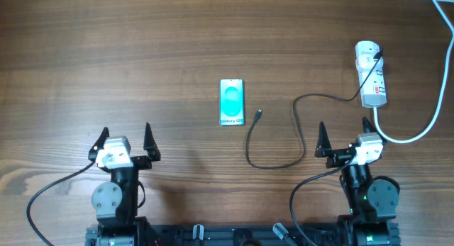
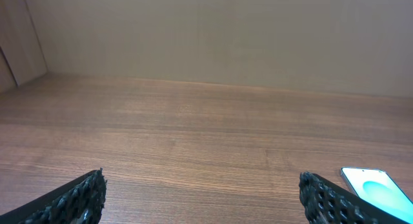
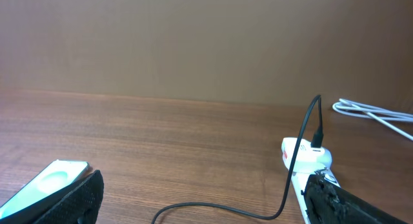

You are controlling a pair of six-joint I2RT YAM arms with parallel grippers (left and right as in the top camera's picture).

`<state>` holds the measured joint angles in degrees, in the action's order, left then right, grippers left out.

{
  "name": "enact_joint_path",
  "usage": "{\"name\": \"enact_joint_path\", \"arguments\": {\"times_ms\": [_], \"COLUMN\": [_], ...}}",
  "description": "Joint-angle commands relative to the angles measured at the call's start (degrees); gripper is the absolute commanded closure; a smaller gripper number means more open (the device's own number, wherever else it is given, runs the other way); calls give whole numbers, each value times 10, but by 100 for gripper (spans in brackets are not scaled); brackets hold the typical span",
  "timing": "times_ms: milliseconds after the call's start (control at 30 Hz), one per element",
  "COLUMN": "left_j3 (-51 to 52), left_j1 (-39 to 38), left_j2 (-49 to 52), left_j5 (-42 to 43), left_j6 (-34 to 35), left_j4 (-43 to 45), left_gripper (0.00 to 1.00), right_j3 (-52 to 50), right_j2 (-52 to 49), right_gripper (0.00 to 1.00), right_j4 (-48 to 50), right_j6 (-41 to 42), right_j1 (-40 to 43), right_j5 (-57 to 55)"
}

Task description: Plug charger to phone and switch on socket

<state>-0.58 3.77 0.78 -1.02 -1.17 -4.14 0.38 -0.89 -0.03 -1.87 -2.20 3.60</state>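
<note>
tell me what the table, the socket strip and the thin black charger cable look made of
The table looks like brown wood or a wood-grain laminate, matte; long grain streaks run across it. The socket seems smooth white moulded plastic with a slight sheen. The charger looks sheathed in black rubber or soft plastic, since it lies in a loose loop.

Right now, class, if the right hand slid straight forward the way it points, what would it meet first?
Probably the charger cable, which runs across just ahead of the open right hand. The power strip lies just beyond, toward its right side. Height above the table is unclear.
</note>
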Motion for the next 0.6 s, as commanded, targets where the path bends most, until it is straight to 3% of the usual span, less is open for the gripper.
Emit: {"name": "enact_joint_path", "arguments": {"times_ms": [0, 200, 467, 567], "left_j3": [3, 3, 3, 2], "left_j1": [2, 2, 2, 2], "left_j2": [-6, -6, -6, -6], "left_j5": [9, 43, 214, 263], "left_j6": [6, 5, 6, 7], "left_j4": [-1, 7, 73, 136], "left_gripper": [0, 0, 0, 0], "right_j3": [-1, -1, -1, -1], "right_j2": [5, 5, 5, 5], "right_gripper": [0, 0, 0, 0], "right_j4": [1, 1, 1, 1], "right_j6": [-10, -10, -10, -10], "right_j1": [2, 2, 2, 2], "right_j5": [-2, -2, -2, -2]}}
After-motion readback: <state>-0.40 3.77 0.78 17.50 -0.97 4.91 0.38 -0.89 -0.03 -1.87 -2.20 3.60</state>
